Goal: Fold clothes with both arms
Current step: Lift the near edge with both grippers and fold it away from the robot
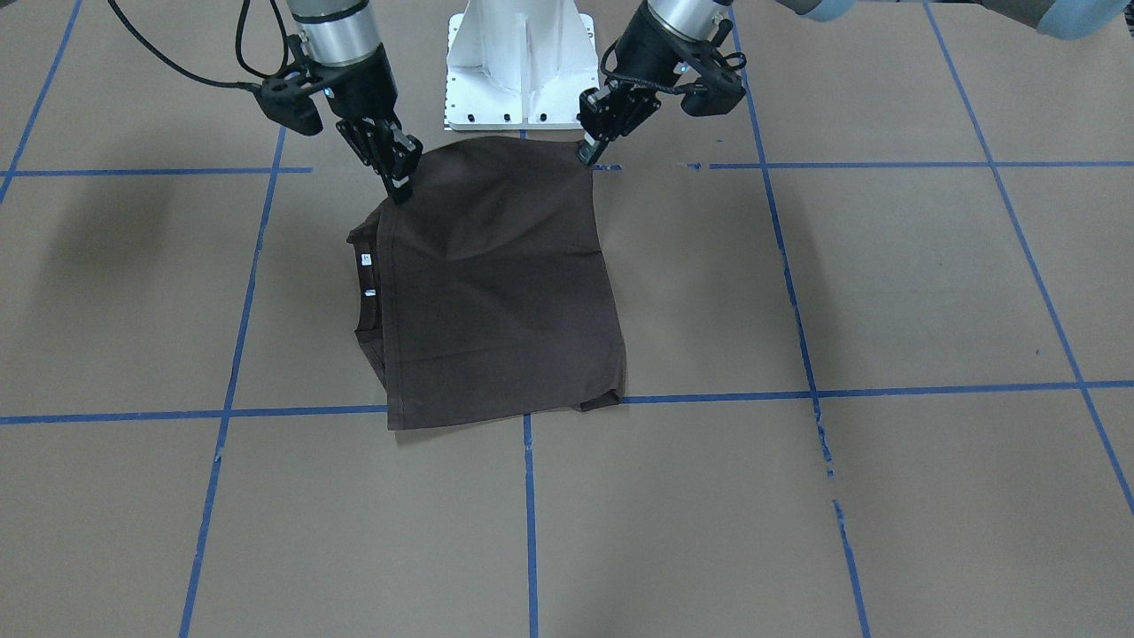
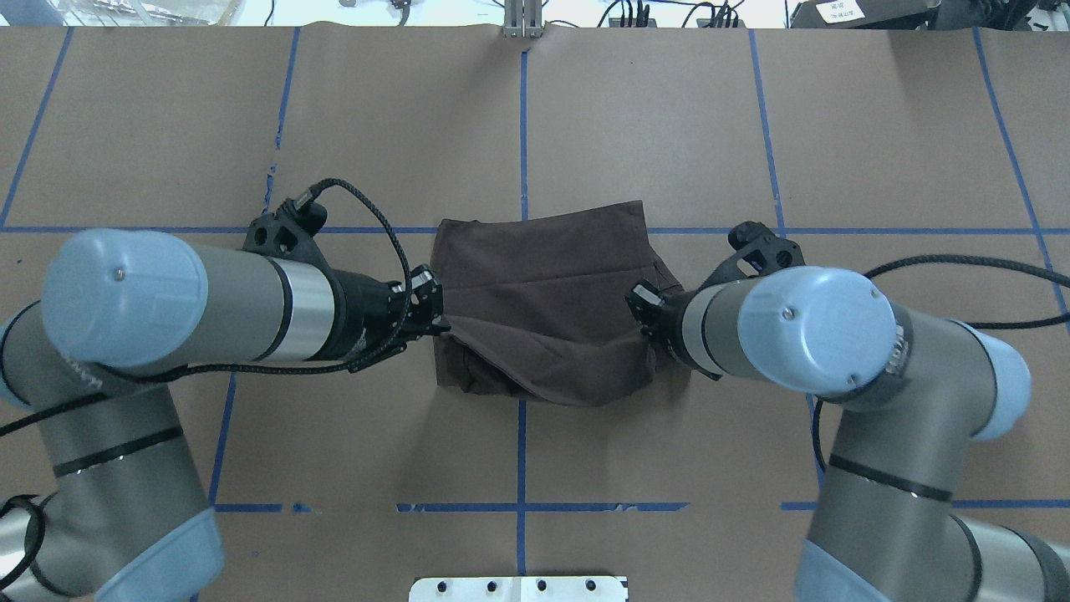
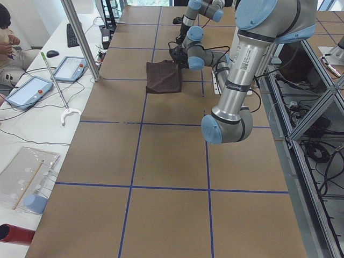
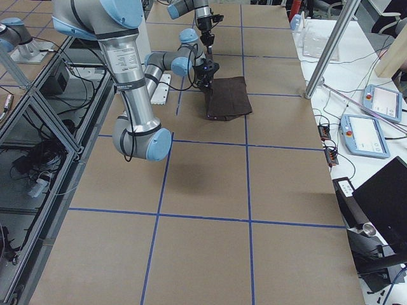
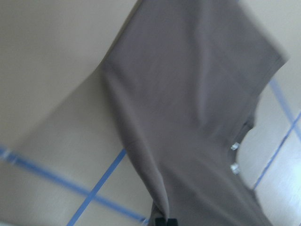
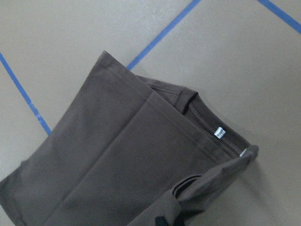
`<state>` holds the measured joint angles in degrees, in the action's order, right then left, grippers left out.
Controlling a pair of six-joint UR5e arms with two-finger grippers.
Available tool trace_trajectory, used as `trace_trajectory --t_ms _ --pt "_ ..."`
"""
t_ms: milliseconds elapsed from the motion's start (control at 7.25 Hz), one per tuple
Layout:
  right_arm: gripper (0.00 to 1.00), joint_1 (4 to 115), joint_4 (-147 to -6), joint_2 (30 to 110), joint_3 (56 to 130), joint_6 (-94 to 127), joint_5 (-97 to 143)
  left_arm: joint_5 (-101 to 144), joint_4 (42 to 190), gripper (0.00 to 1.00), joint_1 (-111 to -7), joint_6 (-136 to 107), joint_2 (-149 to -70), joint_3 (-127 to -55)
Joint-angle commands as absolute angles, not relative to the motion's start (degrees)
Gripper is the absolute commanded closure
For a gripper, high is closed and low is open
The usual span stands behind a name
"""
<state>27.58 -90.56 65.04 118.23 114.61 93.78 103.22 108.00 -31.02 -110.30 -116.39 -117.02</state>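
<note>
The shirt (image 1: 505, 283) lies folded into a rough rectangle on the table (image 1: 842, 514). It is about midway along the table's length and near the middle of its width, just in front of the white base (image 1: 518, 66). The part away from the robot rests flat, and its far edge reaches a blue tape line (image 1: 709, 396). The edge nearest the robot is raised off the table and stretched between the two grippers, so the top layer slopes down from them.

On the robot's right side, the collar (image 1: 361, 292) and two small white labels (image 1: 365, 259) show from under the top layer.

The left gripper (image 1: 586, 158) is closed on the raised edge's corner at the robot's left. Its wrist view shows the cloth hanging away from the fingertips. The right gripper (image 1: 400, 188) is clamped on the corner at the robot's right, beside the collar, with cloth bunched between its fingers. Both arms come in from above on opposite sides, their grippers pointing steeply down at the shirt.
</note>
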Motion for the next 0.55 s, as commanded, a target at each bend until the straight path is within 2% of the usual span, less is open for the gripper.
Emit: trace_trajectory --t_ms 0,414 --pt "1.0 34.7 -86.7 59.5 107.2 112.0 98.5 104.2 108.5 1.0 -36.4 -101.6 -120.0 -108.1" --pt "1.0 39.9 -74.7 52.0 88.0 111.0 102.4 103.7 116.8 1.0 -39.1 -100.7 -124.5 -94.2"
